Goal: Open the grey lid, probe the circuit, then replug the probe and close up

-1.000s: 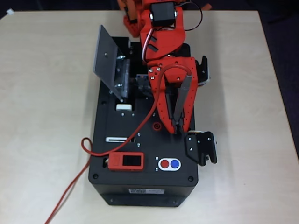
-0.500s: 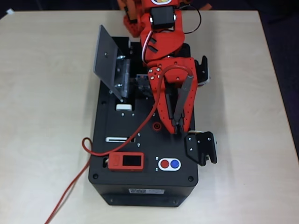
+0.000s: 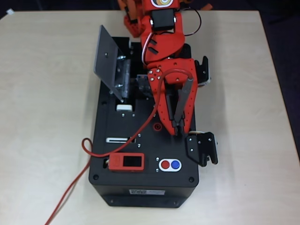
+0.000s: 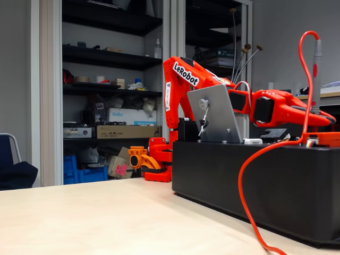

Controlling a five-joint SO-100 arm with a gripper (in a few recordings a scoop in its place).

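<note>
1. The black box (image 3: 145, 140) stands on the light wooden table (image 3: 42, 117); the red arm (image 3: 164, 42) reaches out over its top panel from the far end.
2. The grey lid (image 3: 110, 61) is raised on its hinge at the far-left part of the box in the overhead view. In the fixed view the lid (image 4: 213, 114) stands tilted, its small knob facing the camera.
3. The circuit (image 3: 124, 77) lies exposed in the recess beside the raised lid — silvery contacts and screws are visible.
4. The gripper (image 3: 176, 126) is clamped on the probe (image 3: 183, 101), with the fingers pressed against the rod. The dark tip points down, just beside the red round socket (image 3: 159, 126). Whether the tip touches the panel cannot be determined.
5. In the fixed view the probe (image 4: 317, 69) stands nearly upright above the box.
6. The red cable (image 3: 84, 154) loops from the probe's upper end, crosses the panel, and runs off the left side of the box onto the table.
7. The red rectangular device (image 3: 126, 162) and the red and blue buttons (image 3: 170, 165) sit at the near end of the panel — apart from the gripper.
</note>
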